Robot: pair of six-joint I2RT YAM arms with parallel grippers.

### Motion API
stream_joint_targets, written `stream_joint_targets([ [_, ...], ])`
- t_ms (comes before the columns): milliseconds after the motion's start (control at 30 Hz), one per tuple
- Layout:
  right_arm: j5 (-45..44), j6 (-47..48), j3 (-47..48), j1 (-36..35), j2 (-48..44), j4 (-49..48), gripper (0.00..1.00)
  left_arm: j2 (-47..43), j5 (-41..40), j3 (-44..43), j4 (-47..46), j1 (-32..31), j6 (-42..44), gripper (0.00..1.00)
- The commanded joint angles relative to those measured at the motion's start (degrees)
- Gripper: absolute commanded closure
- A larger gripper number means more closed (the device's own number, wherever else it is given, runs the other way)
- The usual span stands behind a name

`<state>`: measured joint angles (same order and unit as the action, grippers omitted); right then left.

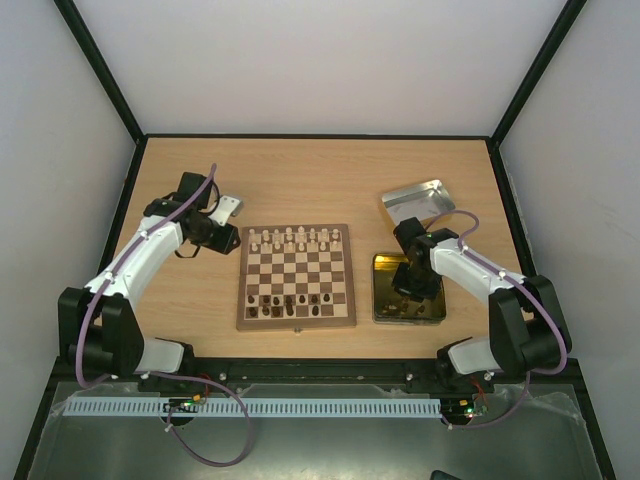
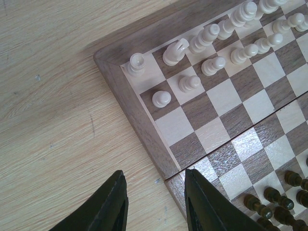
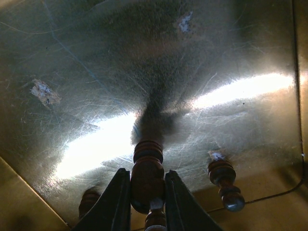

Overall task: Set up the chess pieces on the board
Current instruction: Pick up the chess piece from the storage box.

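Note:
The board (image 1: 296, 277) lies mid-table with pale chess pieces (image 1: 296, 238) along its far rows and dark pieces (image 1: 292, 301) on the near rows. In the left wrist view the board's corner (image 2: 144, 130) shows with pale pieces (image 2: 207, 48) and a few dark ones (image 2: 274, 197). My left gripper (image 2: 154, 192) is open and empty, over the board's left edge. My right gripper (image 3: 147, 185) is inside the gold tin (image 1: 408, 288), shut on a dark brown chess piece (image 3: 147, 173). Another dark piece (image 3: 224, 183) lies beside it; a third (image 3: 89, 202) is partly hidden.
A silver tin (image 1: 418, 202) lies at the back right of the table, beyond the gold tin. The gold tin's scratched floor (image 3: 144, 72) fills the right wrist view. Black frame posts and pale walls enclose the table.

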<state>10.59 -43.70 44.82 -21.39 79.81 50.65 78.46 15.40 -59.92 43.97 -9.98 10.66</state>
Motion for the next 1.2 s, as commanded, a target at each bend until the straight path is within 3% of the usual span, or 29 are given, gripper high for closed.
stream_joint_targets([
  [0, -1.4, 0.5, 1.0, 0.2, 0.1, 1.4, 0.90, -1.5, -0.2, 0.9, -0.4, -0.2, -0.2, 0.66],
  [333, -1.6, 0.1, 1.3, 0.2, -1.1, 2.5, 0.98, -1.7, 0.2, 1.1, -0.3, -0.2, -0.2, 0.66],
  [933, -5.0, 2.0, 8.8, 0.1, -5.4, 12.4, 0.98, -1.6, 1.3, 0.7, -0.2, -0.2, 0.0, 0.66],
  [1167, -4.3, 0.6, 15.6, -5.1, -6.1, 17.4, 0.98, -1.5, 1.3, 0.5, 0.0, -0.2, 0.0, 0.66],
])
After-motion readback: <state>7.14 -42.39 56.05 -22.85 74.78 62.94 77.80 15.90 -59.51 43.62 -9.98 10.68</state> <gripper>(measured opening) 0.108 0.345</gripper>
